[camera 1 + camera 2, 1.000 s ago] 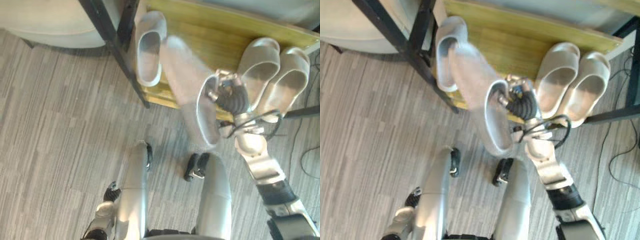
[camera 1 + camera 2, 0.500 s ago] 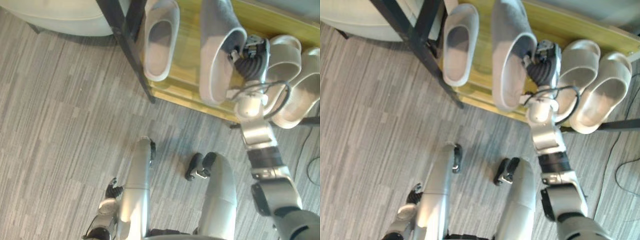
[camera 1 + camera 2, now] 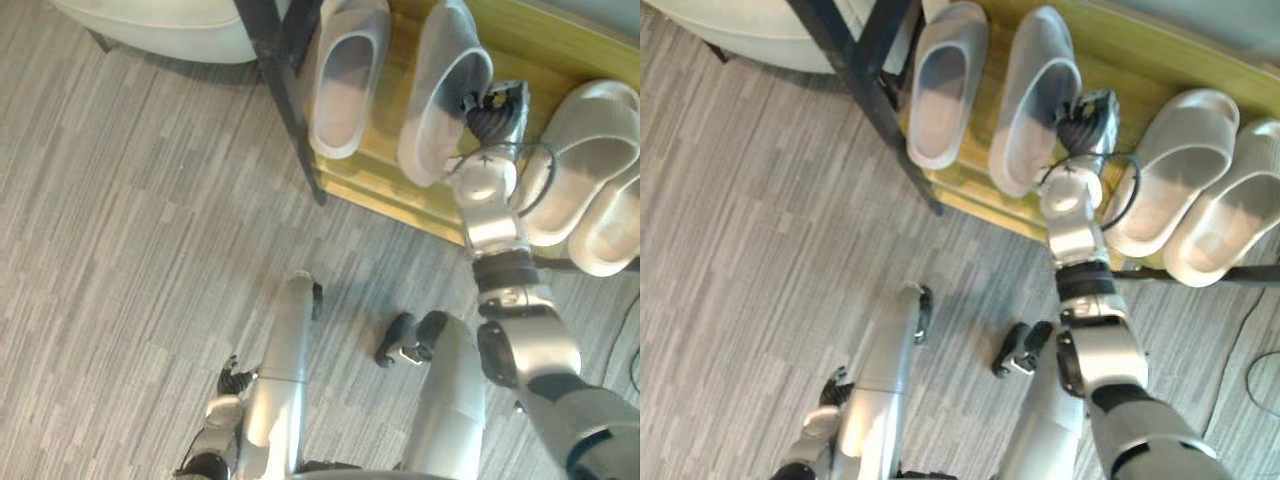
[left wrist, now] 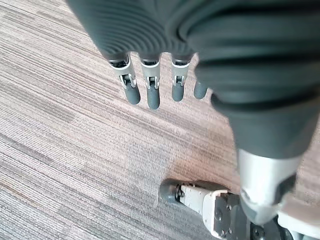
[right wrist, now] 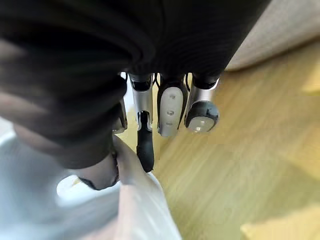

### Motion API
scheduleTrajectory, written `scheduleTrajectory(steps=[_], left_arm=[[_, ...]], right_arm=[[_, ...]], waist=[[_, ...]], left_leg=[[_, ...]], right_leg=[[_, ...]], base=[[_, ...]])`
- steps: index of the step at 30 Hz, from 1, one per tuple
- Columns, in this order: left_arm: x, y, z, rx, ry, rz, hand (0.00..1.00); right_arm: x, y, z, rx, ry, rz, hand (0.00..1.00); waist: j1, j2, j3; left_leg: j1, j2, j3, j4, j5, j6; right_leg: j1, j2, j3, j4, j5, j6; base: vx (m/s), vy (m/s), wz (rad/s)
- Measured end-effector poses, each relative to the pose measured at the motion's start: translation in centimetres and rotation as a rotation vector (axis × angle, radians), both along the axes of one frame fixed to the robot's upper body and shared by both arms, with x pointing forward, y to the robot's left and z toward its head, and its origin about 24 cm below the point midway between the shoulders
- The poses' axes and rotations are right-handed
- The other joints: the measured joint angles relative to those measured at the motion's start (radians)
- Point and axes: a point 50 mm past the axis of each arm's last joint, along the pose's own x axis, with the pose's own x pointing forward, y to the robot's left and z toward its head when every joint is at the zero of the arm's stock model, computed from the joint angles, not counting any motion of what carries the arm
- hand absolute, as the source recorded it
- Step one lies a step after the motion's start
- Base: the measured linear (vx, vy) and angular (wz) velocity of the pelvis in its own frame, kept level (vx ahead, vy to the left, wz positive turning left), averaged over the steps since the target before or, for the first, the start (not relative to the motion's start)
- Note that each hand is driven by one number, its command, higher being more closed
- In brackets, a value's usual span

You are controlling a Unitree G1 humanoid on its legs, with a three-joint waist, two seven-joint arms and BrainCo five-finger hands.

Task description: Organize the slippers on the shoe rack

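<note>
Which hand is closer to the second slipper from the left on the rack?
Right. The right hand pinches that slipper at its rim on the shelf; the left hand hangs open low over the floor, far from it.

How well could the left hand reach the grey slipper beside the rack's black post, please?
Probably not: the left hand hangs open over the floor, well short of that slipper, though nothing blocks it.

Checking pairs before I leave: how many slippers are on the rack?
4, all on the rack: a grey slipper at left, a held grey slipper beside it in the right hand, two beige slippers at right.
</note>
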Motion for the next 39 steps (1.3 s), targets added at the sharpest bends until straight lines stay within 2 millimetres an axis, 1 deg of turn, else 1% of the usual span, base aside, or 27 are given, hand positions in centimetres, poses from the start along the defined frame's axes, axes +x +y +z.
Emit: scheduleTrajectory(steps=[5, 10, 16, 18, 20, 22, 28, 30, 31, 32, 33, 35, 39], left_arm=[[0.1, 0.0, 0.1, 0.006, -0.003, 0.004, 0.00], [0.2, -0.1, 0.1, 0.005, -0.002, 0.004, 0.00], [0.2, -0.1, 0.1, 0.007, -0.001, 0.007, 0.00], [0.2, 0.0, 0.0, 0.008, 0.003, 0.008, 0.00], [0.2, 0.0, 0.0, 0.010, 0.015, 0.012, 0.00], [0.1, 0.1, -0.1, 0.017, 0.034, 0.027, 0.00], [0.0, 0.3, -0.2, 0.017, 0.041, 0.041, 0.00], [-0.1, 0.4, -0.2, 0.021, 0.047, 0.050, 0.00], [-0.1, 0.5, -0.3, 0.025, 0.053, 0.053, 0.00], [-0.2, 0.5, -0.3, 0.028, 0.055, 0.054, 0.00], [-0.3, 0.7, -0.4, 0.038, 0.071, 0.065, 0.00], [-0.5, 0.8, -0.5, 0.044, 0.082, 0.075, 0.00], [-0.6, 0.9, -0.6, 0.046, 0.092, 0.087, 0.00]], right_arm=[[0.1, 0.6, -0.1, 0.067, -0.012, 0.004, 0.00], [0.1, 0.7, -0.3, 0.138, -0.023, -0.001, 0.00], [0.1, 1.8, -0.7, 0.174, -0.018, 0.031, 0.00], [-0.2, 2.3, -1.1, 0.185, -0.028, 0.048, 0.00], [-0.5, 2.4, -1.8, 0.187, -0.024, 0.054, 0.00], [-0.8, 2.9, -3.0, 0.203, -0.014, 0.068, 0.00], [-2.6, 3.1, -4.1, 0.192, -0.057, 0.086, 0.00], [-3.5, 3.6, -5.0, 0.197, -0.067, 0.107, 0.00], [-3.7, 3.9, -5.7, 0.197, -0.053, 0.116, 0.00], [-3.9, 4.0, -5.9, 0.203, -0.048, 0.118, 0.00], [-4.3, 4.4, -7.0, 0.226, -0.035, 0.129, 0.00], [-5.0, 5.3, -8.0, 0.239, -0.026, 0.158, 0.00], [-5.7, 6.0, -9.6, 0.250, 0.015, 0.202, 0.00]], waist=[[0.003, 0.000, -0.008], [0.007, 0.000, -0.008], [0.007, 0.000, -0.008], [0.007, 0.000, -0.008], [0.007, 0.000, -0.008], [0.007, 0.000, -0.008], [0.004, -0.001, -0.008], [-0.001, -0.001, -0.008], [-0.002, -0.001, -0.008], [-0.002, -0.002, -0.009], [-0.004, -0.005, -0.010], [-0.008, -0.008, -0.011], [-0.011, -0.008, -0.011]], left_leg=[[-0.008, -0.006, -0.001, -0.001, 0.005, -0.004], [-0.007, -0.006, -0.002, -0.002, 0.005, -0.005], [-0.001, -0.005, -0.001, -0.004, 0.005, -0.005], [0.006, -0.004, 0.000, -0.007, 0.005, -0.005], [0.018, -0.003, 0.001, -0.014, 0.005, -0.005], [0.037, 0.005, 0.005, -0.027, 0.006, -0.005], [0.046, 0.013, 0.012, -0.036, 0.006, -0.006], [0.053, 0.019, 0.012, -0.038, 0.006, -0.006], [0.062, 0.022, 0.012, -0.041, 0.005, -0.007], [0.065, 0.023, 0.012, -0.042, 0.005, -0.007], [0.082, 0.028, 0.012, -0.052, 0.005, -0.008], [0.096, 0.031, 0.019, -0.064, 0.006, -0.010], [0.103, 0.032, 0.023, -0.069, 0.007, -0.011]], right_leg=[[-0.009, -0.007, -0.001, 0.008, -0.004, -0.002], [-0.008, -0.007, -0.002, 0.008, -0.005, -0.002], [-0.003, -0.005, -0.001, 0.007, -0.005, -0.002], [0.002, -0.003, 0.000, 0.004, -0.005, -0.002], [0.014, -0.001, 0.000, -0.004, -0.005, -0.002], [0.030, 0.007, 0.001, -0.021, -0.004, -0.001], [0.031, 0.015, 0.005, -0.030, 0.001, -0.003], [0.037, 0.020, 0.005, -0.034, 0.001, -0.003], [0.048, 0.023, 0.003, -0.038, 0.001, -0.003], [0.051, 0.024, 0.003, -0.040, 0.001, -0.003], [0.067, 0.030, 0.001, -0.053, 0.001, -0.002], [0.078, 0.030, 0.001, -0.063, 0.002, 0.002], [0.082, 0.030, 0.004, -0.066, 0.003, 0.003]], base=[[-0.01, 0.001, 0.04], [0.00, 0.000, 0.00], [0.00, 0.000, 0.00], [0.00, 0.000, 0.00], [0.00, 0.000, 0.00], [-0.02, 0.008, -0.08], [-0.01, 0.004, -0.05], [-0.01, -0.002, -0.04], [-0.01, -0.002, -0.04], [-0.01, -0.002, -0.06], [-0.02, -0.002, -0.07], [-0.03, -0.001, -0.06], [0.00, 0.000, 0.00]])
